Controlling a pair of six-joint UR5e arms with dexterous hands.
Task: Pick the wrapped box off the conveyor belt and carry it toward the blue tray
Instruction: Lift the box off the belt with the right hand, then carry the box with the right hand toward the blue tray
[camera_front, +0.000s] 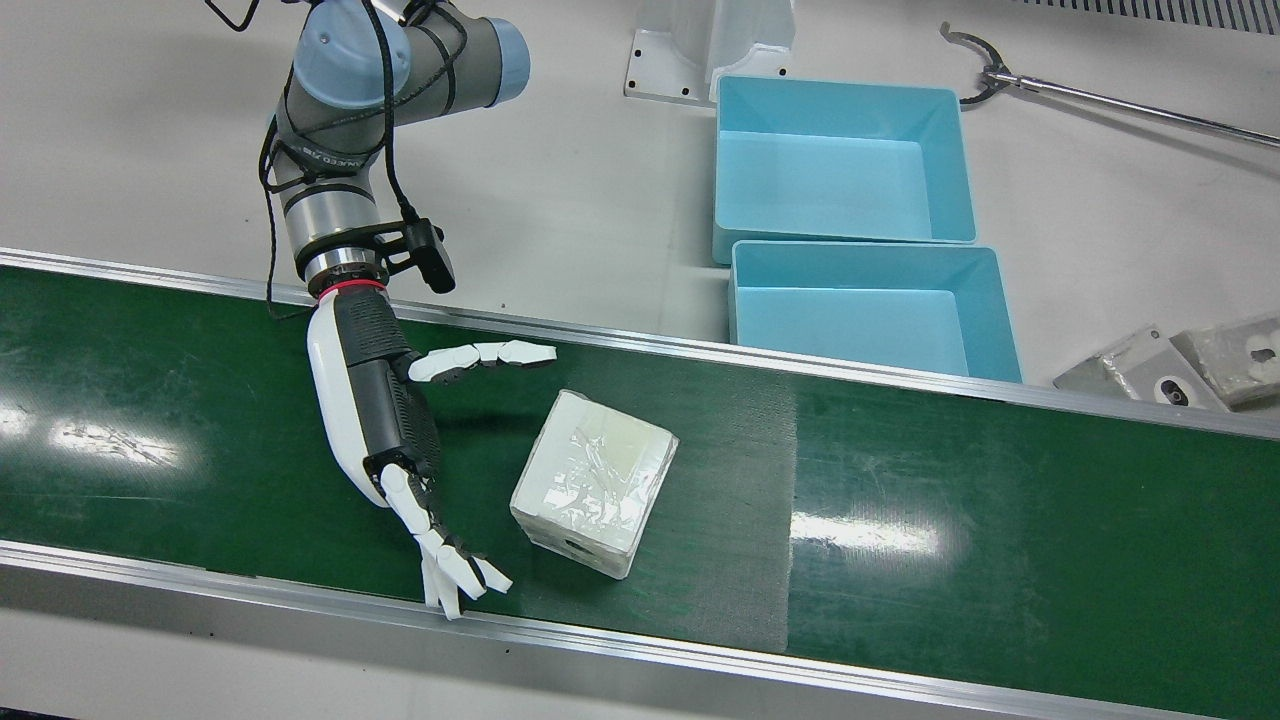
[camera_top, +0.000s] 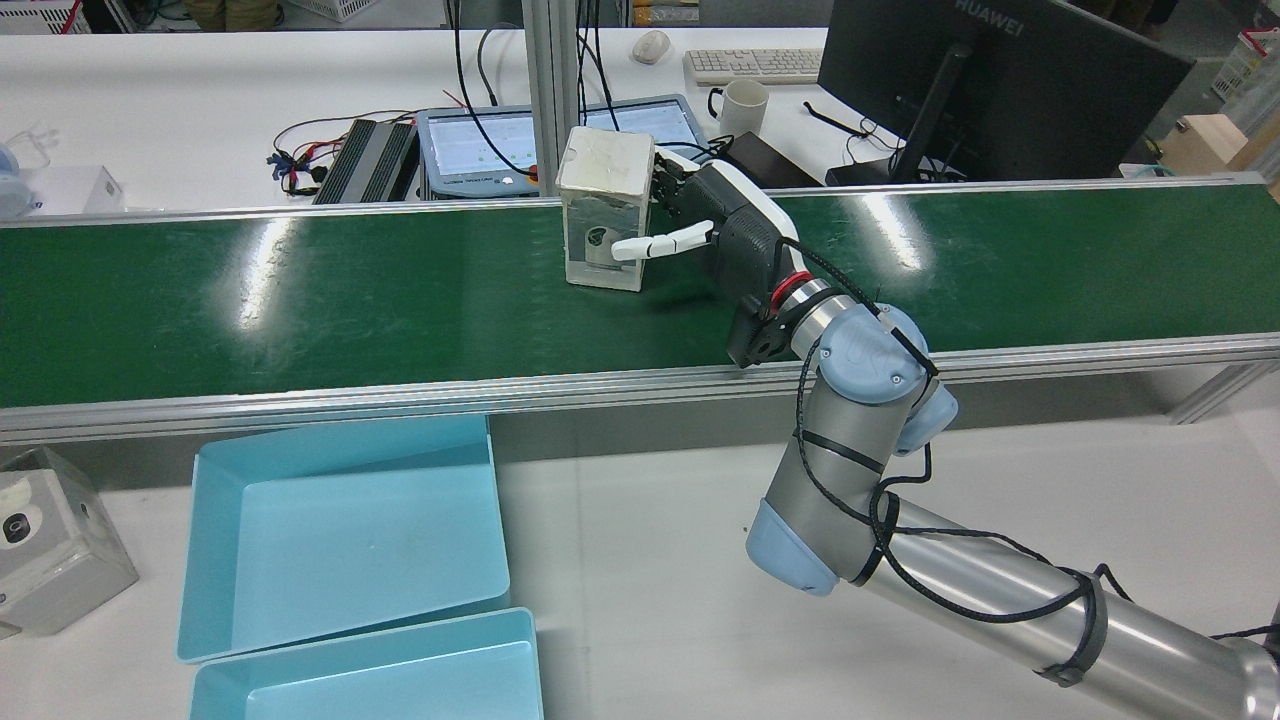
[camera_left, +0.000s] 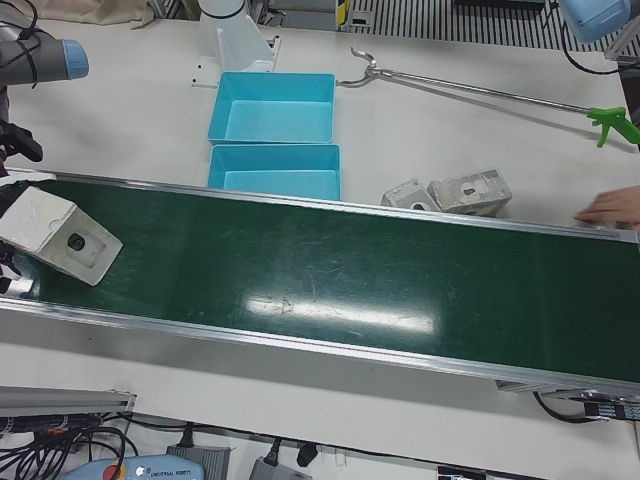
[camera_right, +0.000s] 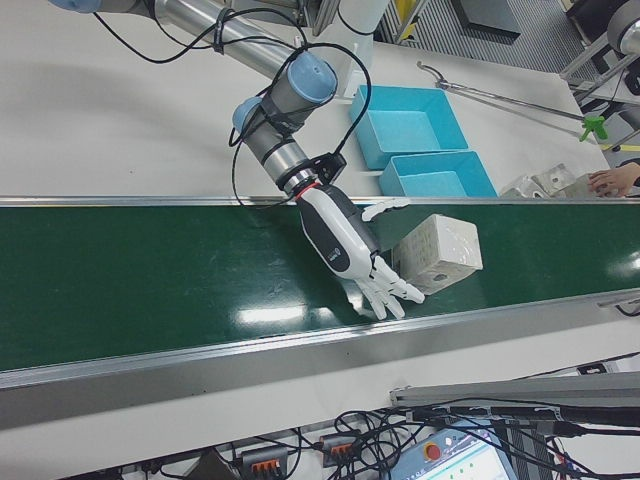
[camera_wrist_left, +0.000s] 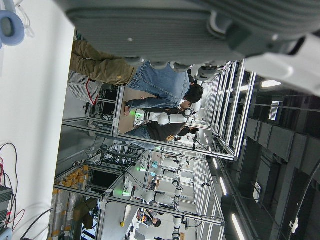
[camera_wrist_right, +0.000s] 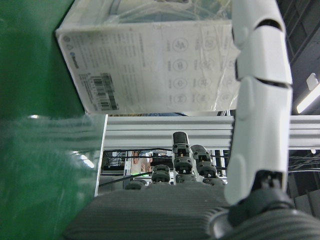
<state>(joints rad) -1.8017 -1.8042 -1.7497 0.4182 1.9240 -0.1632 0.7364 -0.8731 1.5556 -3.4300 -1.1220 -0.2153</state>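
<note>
Front view, boxes: one wrapped box (camera_front: 594, 482) mid-frame on the green conveyor belt (camera_front: 900, 540).
Hand: one right hand (camera_front: 385, 420), fingers spread, beside it at left, holding nothing.
Trays: two blue trays (camera_front: 845, 170) upper right.

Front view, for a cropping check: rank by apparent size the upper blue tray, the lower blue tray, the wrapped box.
1. upper blue tray and lower blue tray: too alike to rank, the lower partly hidden by the conveyor rail.
2. wrapped box, clearly smallest.
</note>
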